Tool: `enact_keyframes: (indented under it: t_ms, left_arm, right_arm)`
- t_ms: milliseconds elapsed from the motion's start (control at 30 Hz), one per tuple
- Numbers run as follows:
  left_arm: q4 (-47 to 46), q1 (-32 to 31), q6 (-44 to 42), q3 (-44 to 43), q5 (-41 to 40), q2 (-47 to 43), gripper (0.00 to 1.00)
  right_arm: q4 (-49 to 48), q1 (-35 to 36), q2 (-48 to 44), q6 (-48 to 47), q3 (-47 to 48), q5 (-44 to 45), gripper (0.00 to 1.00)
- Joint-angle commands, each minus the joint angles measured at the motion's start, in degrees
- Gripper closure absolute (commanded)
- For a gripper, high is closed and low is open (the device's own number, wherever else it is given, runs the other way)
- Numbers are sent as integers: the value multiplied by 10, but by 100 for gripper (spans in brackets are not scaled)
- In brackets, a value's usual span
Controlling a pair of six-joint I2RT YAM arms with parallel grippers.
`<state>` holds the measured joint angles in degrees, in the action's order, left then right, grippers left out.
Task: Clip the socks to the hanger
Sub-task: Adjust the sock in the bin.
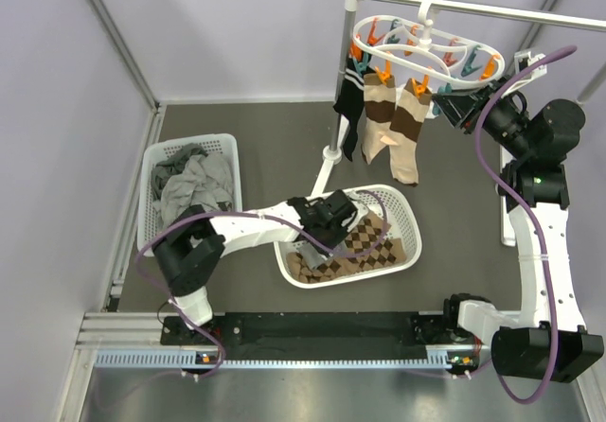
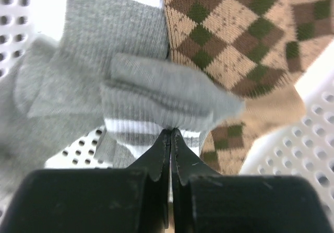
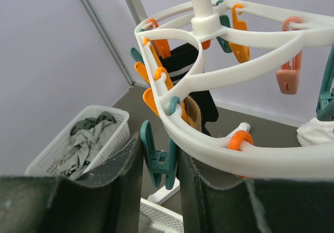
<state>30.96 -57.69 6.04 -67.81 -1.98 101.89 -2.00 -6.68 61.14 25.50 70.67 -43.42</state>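
Left pincer (image 2: 170,131), frame bottom middle, pressed together, pinching grey sock (image 2: 167,94). Right pincer (image 3: 159,150) spread around teal peg (image 3: 155,165) under hanger (image 3: 219,71).

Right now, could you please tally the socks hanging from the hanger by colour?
Black sock: 1
Tan socks with brown bands: 2
Total on the hanger: 3
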Motion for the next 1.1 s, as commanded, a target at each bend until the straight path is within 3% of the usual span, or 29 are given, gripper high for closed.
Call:
enact_keyframes:
  t_ms: [0, 367, 567, 767, 1067]
  left_arm:
    - [-35, 1, -4, 13, 11, -100, 100]
    - [-135, 2, -30, 48, -1, -237, 100]
    - [-333, 2, -41, 109, -6, -292, 100]
    - [-490, 2, -73, 105, 17, -261, 100]
    - [-627, 2, -114, 23, 42, -152, 100]
  right_arm:
    - [-7, -6, -7, -4, 21, -11, 100]
    - [-7, -6, -8, -4, 26, -10, 100]
    - [-9, -5, -7, -2, 32, -10, 100]
    - [-11, -6, -2, 7, 36, -5, 100]
    - [10, -6, 4, 5, 52, 3, 100]
